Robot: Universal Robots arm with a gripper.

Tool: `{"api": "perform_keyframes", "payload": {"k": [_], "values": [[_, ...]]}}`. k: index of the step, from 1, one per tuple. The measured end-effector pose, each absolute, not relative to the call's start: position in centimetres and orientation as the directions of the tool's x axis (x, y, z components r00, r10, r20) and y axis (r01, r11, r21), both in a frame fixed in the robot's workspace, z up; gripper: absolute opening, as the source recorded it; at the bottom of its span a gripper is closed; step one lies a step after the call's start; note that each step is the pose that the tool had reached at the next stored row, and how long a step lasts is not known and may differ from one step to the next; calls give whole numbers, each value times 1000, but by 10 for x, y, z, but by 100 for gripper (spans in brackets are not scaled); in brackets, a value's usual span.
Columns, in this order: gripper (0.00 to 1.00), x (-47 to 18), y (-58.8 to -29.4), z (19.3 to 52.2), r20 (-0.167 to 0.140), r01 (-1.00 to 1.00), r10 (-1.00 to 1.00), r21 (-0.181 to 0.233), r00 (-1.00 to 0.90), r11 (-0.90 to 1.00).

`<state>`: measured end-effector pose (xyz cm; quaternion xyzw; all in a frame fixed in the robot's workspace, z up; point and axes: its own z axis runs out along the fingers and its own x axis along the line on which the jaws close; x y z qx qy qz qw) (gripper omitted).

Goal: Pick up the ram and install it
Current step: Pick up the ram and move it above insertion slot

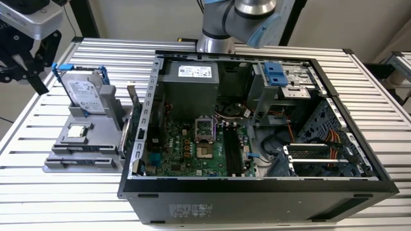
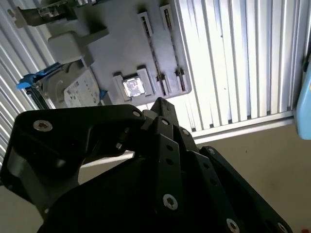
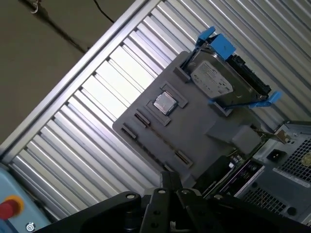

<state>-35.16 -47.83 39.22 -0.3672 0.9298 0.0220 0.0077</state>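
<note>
Gripper [image 3: 171, 178] hangs near the grey tray [image 3: 199, 127] (fingertips pressed together).

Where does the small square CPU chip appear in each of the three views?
Exterior view: CPU chip on the grey holder, at the exterior view's left of the computer case.
First wrist view: chip in the holder's square seat, next to the hard drive.
Second wrist view: same seat, beside the drive.
Shared landmark: the blue-framed hard drive.

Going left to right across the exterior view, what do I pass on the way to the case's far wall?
Gripper → hard drive in its blue frame → green motherboard → blue drive-bay latch → orange cables.
</note>
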Motion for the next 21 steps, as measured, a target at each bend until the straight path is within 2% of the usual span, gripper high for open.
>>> {"api": "perform_keyframes", "payload": {"k": [21], "values": [[0,-352,-478,392,-32,-842,-841,34,-540,539]]}}
